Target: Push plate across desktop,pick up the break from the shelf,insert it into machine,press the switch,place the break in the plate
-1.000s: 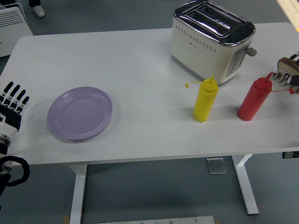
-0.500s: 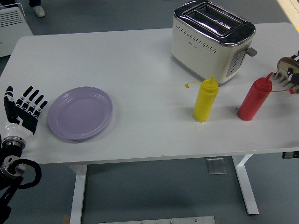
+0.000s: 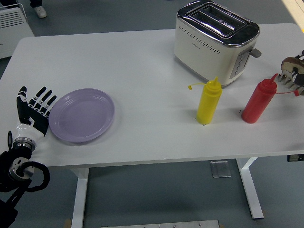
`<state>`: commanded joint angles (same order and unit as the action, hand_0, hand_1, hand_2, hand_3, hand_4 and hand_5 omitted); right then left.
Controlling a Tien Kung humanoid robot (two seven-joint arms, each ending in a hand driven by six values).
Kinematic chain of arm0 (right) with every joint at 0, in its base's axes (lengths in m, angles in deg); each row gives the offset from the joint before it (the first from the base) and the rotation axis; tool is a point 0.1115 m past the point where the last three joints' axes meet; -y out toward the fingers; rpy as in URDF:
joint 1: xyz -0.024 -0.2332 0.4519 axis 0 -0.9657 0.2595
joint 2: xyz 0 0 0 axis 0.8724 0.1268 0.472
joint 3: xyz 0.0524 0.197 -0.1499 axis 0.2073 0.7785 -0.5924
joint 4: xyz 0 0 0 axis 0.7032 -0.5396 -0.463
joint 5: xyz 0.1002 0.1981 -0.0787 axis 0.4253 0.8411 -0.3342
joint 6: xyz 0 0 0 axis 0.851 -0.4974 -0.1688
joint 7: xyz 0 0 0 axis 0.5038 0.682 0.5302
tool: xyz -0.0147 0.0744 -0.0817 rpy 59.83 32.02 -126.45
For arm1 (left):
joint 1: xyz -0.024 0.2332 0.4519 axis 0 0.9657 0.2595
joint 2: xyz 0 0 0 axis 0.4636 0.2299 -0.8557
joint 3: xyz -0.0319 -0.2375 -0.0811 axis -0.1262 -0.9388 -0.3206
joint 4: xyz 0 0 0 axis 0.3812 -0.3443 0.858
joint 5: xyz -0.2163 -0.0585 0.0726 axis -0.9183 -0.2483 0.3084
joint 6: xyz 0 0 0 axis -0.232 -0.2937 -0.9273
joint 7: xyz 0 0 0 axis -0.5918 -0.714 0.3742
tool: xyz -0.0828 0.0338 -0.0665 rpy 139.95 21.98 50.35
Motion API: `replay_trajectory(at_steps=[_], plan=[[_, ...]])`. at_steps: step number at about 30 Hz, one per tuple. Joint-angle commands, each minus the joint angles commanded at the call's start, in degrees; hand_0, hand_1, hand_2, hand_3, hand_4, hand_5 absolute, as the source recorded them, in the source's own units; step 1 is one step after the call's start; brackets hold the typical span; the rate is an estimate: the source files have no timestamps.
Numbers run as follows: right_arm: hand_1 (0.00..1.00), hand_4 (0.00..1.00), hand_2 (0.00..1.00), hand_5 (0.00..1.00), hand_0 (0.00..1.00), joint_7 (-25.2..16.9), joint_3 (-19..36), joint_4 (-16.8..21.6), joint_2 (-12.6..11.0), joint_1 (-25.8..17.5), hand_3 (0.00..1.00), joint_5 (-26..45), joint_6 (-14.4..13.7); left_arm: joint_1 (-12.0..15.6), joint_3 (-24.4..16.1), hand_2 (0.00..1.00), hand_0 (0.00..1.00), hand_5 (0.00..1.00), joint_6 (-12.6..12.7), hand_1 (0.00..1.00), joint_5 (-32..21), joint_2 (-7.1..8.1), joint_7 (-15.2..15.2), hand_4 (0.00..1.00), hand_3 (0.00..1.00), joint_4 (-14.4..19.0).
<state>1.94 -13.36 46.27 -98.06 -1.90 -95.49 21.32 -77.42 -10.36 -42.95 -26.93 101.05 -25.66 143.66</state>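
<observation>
A lilac plate (image 3: 81, 115) lies on the left part of the white table (image 3: 142, 66). My left hand (image 3: 34, 108) stands open just left of the plate, fingers spread and pointing up, its fingertips (image 3: 50, 97) at the plate's left rim. A cream and chrome toaster (image 3: 214, 40) stands at the back right with both slots empty and its lever on the right end. At the right edge my right hand (image 3: 293, 72) holds what looks like a slice of bread. My right hand is partly in view.
A yellow squeeze bottle (image 3: 209, 101) and a red squeeze bottle (image 3: 259, 100) stand in front of the toaster, between it and the table's near edge. A white appliance (image 3: 13, 21) sits on the floor at the top left.
My left hand has moved right and forward from the table's left edge until its fingers reach the plate's rim. The plate has not visibly shifted.
</observation>
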Motion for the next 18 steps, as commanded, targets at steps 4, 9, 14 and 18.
replay_trajectory(at_steps=[4,9,14,18], plan=[[0.511,0.393,0.510,0.002,0.373,0.10,-0.17,0.14,0.01,0.06,0.534,0.26,-0.62,-0.21,0.72,0.746,0.837,0.998,0.02,0.777,-0.19,-0.08,-0.09,0.669,0.700,0.30],[0.498,0.308,0.514,0.002,0.356,0.30,-0.38,0.28,0.05,0.09,0.529,0.84,-1.54,-0.61,1.51,0.745,0.837,0.998,0.03,0.777,-0.17,-0.38,-0.20,0.666,0.700,0.99],[0.498,0.308,0.514,0.002,0.356,0.32,-0.43,0.44,0.05,0.12,0.529,1.10,-2.39,-1.37,3.10,0.745,0.837,0.998,0.12,0.777,-0.49,-0.83,-0.21,0.666,0.700,1.51],[0.496,0.217,0.513,0.002,0.350,0.27,-0.47,0.77,0.02,0.14,0.526,1.24,-3.17,-1.91,4.51,0.745,0.836,0.998,0.23,0.776,-0.85,-1.29,-0.21,0.663,0.700,1.73]])
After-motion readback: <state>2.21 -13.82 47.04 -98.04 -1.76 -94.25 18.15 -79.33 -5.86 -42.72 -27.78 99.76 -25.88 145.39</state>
